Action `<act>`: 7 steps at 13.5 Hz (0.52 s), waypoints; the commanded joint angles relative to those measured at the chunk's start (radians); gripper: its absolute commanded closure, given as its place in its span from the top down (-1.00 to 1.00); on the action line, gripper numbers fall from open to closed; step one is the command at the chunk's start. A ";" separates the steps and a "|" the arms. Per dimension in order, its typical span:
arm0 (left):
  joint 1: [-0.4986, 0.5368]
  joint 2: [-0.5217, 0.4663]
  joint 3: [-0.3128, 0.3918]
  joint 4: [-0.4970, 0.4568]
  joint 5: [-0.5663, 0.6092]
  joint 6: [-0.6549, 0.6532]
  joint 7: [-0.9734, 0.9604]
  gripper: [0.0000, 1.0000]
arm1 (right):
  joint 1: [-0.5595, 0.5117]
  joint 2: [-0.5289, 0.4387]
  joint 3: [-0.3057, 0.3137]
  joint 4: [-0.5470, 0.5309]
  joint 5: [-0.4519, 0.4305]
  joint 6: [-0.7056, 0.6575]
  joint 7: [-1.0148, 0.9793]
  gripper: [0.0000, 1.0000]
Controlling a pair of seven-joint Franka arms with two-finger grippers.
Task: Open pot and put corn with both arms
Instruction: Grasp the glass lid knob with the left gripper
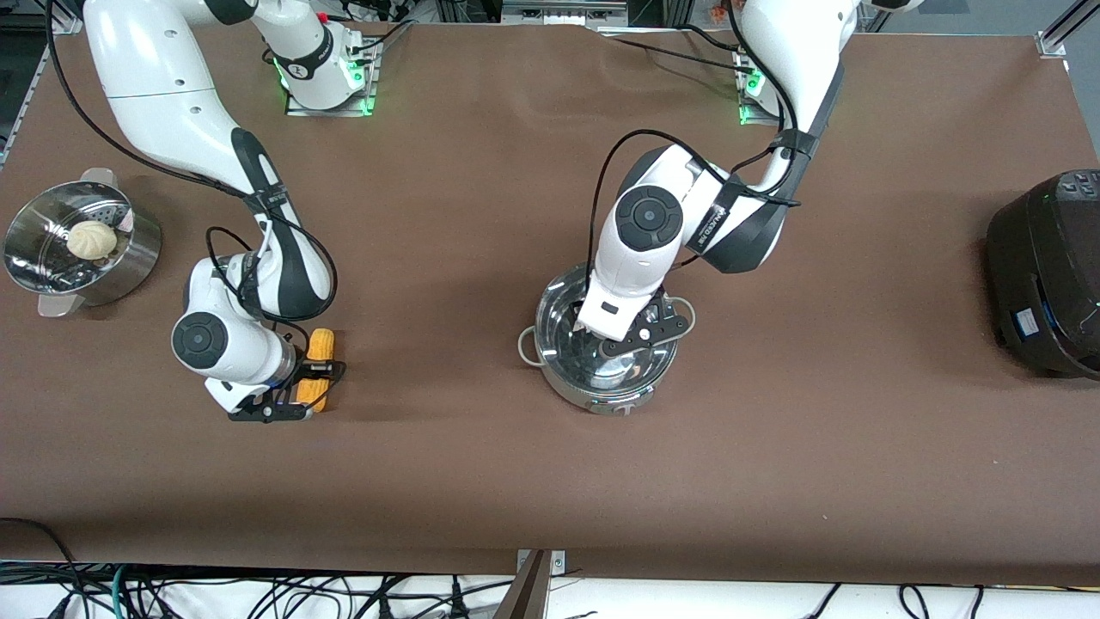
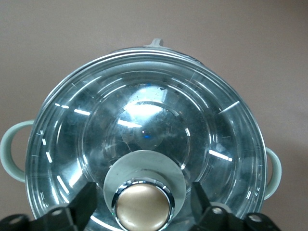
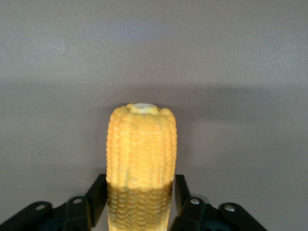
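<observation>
Where the bench point(image 1: 550, 481) runs bare along its edge nearest the front camera, a broad strip of brown cloth lies open; farther in, the corn point(image 1: 319, 368) lies flat toward the right arm's end, lengthwise toward the arm bases, with the right claw point(image 1: 296, 397) low over its middle, fingers point(image 3: 91, 199) spread to either side of the cob and bare cloth around it; well apart, at mid-bench, the pot point(image 1: 606, 348) stands with its glass lid point(image 2: 144, 144) on, loop handles clear at both sides; the left claw point(image 1: 640, 337) sits over the lid, its fingers point(image 2: 84, 202) parted on either side of the knob point(image 2: 143, 206) with gaps showing; a steamer pot point(image 1: 73, 245) with a bun point(image 1: 92, 238) sits near the edge at the right arm's end; a black cooker point(image 1: 1048, 271) sits at the left arm's end.
</observation>
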 commanded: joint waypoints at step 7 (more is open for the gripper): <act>0.001 0.021 0.002 0.031 0.030 0.000 -0.009 -1.00 | 0.001 -0.013 0.002 0.011 0.018 -0.034 -0.008 -0.15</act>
